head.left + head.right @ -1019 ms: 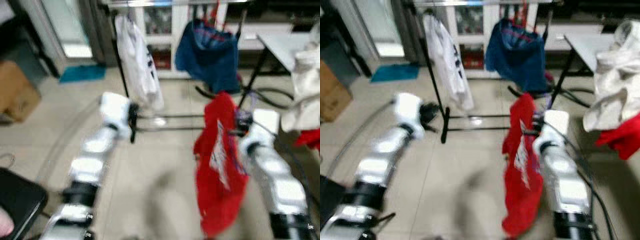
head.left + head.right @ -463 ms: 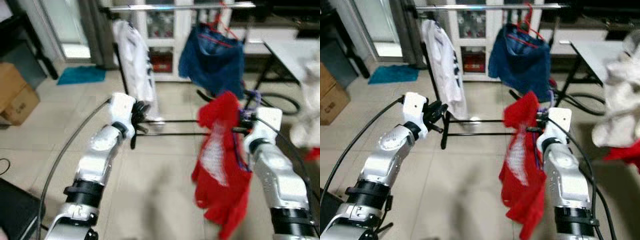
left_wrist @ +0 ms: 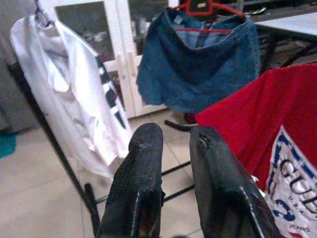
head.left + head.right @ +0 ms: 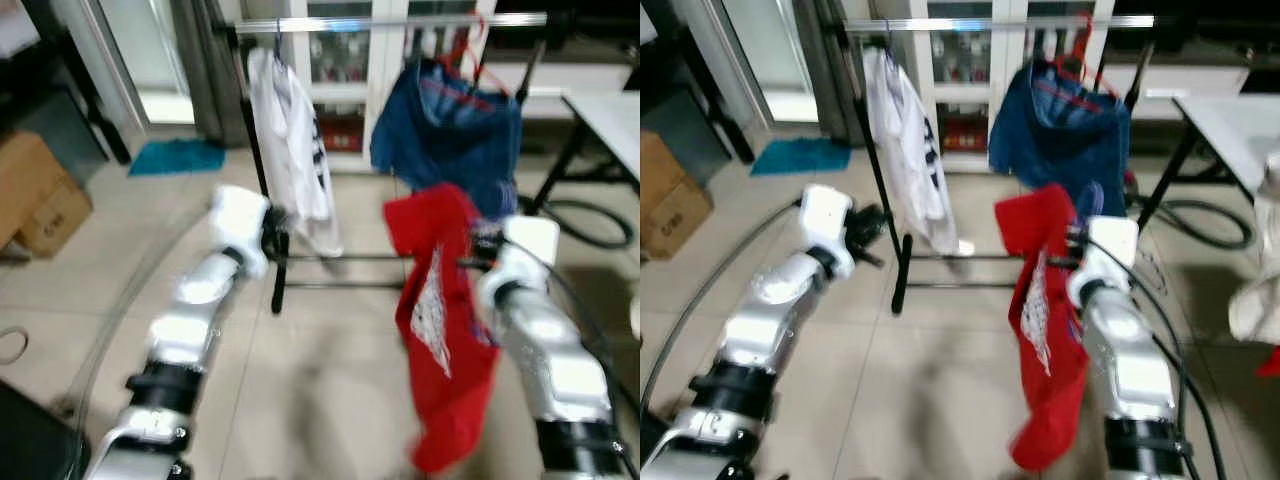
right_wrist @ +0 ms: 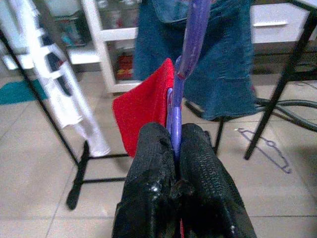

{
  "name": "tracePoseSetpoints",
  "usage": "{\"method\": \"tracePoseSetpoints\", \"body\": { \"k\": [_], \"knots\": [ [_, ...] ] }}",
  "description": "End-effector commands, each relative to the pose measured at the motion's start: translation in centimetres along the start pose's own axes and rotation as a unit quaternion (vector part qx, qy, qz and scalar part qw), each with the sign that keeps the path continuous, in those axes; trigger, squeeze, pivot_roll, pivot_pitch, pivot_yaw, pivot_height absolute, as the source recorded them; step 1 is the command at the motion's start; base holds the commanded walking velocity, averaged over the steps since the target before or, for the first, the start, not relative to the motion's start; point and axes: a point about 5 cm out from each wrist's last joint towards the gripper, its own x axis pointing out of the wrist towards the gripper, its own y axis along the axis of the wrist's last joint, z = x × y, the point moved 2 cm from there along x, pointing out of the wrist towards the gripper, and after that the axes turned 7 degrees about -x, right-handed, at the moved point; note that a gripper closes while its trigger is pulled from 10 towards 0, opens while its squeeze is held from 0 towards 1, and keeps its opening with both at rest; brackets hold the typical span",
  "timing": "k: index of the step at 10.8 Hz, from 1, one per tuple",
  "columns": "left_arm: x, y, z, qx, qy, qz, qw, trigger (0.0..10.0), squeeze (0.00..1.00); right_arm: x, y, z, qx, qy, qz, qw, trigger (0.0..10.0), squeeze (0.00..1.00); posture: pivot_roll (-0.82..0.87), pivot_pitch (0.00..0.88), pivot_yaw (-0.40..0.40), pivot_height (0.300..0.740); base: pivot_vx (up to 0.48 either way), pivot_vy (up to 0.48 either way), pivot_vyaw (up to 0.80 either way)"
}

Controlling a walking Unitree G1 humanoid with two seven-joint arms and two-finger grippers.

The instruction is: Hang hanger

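Observation:
A red T-shirt (image 4: 1040, 300) hangs on a purple hanger (image 5: 190, 34). My right gripper (image 5: 174, 131) is shut on the hanger's neck and holds it low in front of the clothes rack. The rack's silver rail (image 4: 980, 22) runs across the top. It carries a white shirt (image 4: 905, 150) and a blue denim skirt (image 4: 1060, 130) on a red hanger (image 4: 1080, 65). The purple hook points up in front of the skirt, well below the rail. My left gripper (image 3: 176, 131) is slightly open and holds nothing. It is raised near the rack's black post (image 4: 885, 200).
A cardboard box (image 4: 665, 205) and a teal mat (image 4: 800, 155) lie at the left. A white table (image 4: 1230, 110) stands at the right, with white cloth (image 4: 1260, 290) below it. A spare hanger (image 5: 265, 148) and a hose (image 4: 1210, 220) lie on the tiled floor. A white cabinet (image 4: 970, 80) stands behind the rack.
The whole view has shifted and the rack now looks nearer and further right. The red T-shirt, swinging before, hangs straighter. My right gripper has kept its hold on the hanger.

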Motion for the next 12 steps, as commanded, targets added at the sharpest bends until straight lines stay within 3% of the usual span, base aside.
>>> {"method": "tracePoseSetpoints", "body": {
  "k": [1,12],
  "knots": [
    [-0.29,0.76,-1.1,0.011,0.015,0.009,1.0,10.0,0.0,0.14,1.3,-0.54,-0.001,0.006,0.029,1.0,10.0,0.0,-0.01,0.0,0.04,0.74,0.409,0.0,0.0],
    [-0.62,0.76,-1.15,0.006,0.026,0.016,1.0,10.0,0.0,0.59,1.88,-0.77,-0.018,0.019,0.035,0.999,10.0,0.0,0.01,0.0,0.006,0.74,0.399,0.0,0.0]
  ]
}}
